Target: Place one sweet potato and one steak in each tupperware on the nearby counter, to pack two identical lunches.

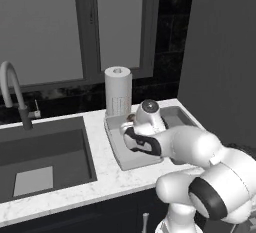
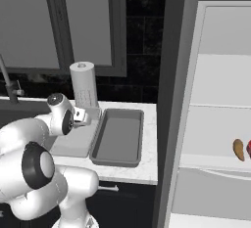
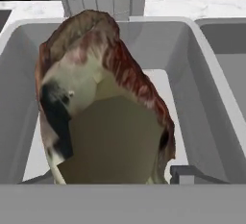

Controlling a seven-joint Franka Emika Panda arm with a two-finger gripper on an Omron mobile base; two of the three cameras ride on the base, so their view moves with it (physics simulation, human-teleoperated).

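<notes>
Steak hangs gripped by tool over lighter tupperware.

White arm over the lighter tupperware on the counter, paper towel roll behind.

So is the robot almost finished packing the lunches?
Not yet. The end effector holds a steak over the lighter tupperware. The darker tupperware looks empty. A sweet potato waits on the shelf at the right. Nothing looks packed.
</notes>
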